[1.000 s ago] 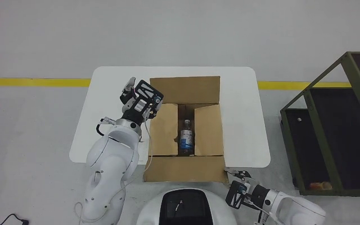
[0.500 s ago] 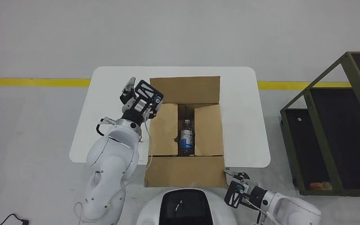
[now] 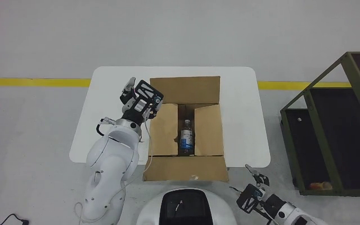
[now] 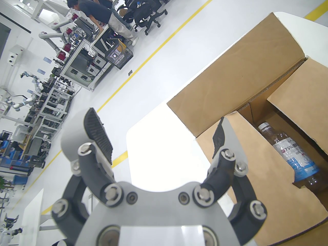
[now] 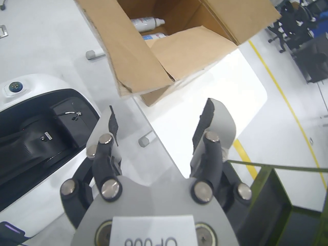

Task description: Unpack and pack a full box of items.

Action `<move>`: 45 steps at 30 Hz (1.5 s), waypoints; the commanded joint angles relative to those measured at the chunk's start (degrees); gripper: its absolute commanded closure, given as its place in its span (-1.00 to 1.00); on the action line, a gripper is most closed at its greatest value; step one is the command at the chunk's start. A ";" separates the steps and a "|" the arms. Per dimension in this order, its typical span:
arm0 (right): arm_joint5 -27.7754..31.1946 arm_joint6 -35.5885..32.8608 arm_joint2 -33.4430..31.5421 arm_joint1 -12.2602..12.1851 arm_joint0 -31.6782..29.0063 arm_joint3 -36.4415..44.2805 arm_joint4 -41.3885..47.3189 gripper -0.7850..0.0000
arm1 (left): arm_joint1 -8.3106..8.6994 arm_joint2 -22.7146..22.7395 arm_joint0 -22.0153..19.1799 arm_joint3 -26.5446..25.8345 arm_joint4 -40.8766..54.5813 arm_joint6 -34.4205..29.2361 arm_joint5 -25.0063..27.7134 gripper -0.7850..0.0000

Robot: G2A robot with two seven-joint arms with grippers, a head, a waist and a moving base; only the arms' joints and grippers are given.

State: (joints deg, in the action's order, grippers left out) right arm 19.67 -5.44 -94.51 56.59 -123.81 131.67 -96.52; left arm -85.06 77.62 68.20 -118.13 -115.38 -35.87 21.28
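1. While the cardboard box [image 3: 185,90] is seen at the middle of the table [image 3: 242,112] with its twelve and six o'clock flaps folded outward, its inner flaps [image 3: 208,128] are only half raised. The unpacking step is therefore judged to be barely begun.
2. A blue-labelled bottle [image 3: 186,139] is seen lying inside the box, in the gap between the inner flaps. What appears to be a second bottle [image 5: 147,23] is shown deep in the box in the right wrist view.
3. The left gripper [image 3: 129,90] is held at the box's ten o'clock corner, its fingers spread wide and nothing gripped.
4. The right gripper [image 3: 256,175] is placed off the table, past its five o'clock corner, likewise spread and empty.
5. The next move is judged to call for the nine o'clock inner flap to be pushed outward by the left gripper, so that the opening is widened before a bottle is reached for. Otherwise a narrow, steep descent through the gap would be needed.
6. How many items lie under the flaps cannot be told. The blue-labelled bottle's base is covered by cardboard in the left wrist view. Whether a finger of the left gripper touches the flap cannot be settled. The right arm is cut off by the edge of the top view.
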 commanded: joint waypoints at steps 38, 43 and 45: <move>-19.33 8.24 -7.07 3.53 -10.83 -5.47 6.88 1.00 | 0.00 0.00 0.00 0.00 0.00 0.00 0.00 -1.00; -19.33 8.24 -7.07 3.53 -10.83 -5.47 6.88 1.00 | 0.00 0.00 0.00 0.00 0.00 0.00 0.00 -1.00; -19.33 8.24 -7.07 3.53 -10.83 -5.47 6.88 1.00 | 0.00 0.00 0.00 0.00 0.00 0.00 0.00 -1.00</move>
State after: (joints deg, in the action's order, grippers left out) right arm 0.34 2.79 -101.57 60.12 -134.65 126.20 -89.64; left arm -85.06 77.62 68.20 -118.13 -115.38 -35.87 21.28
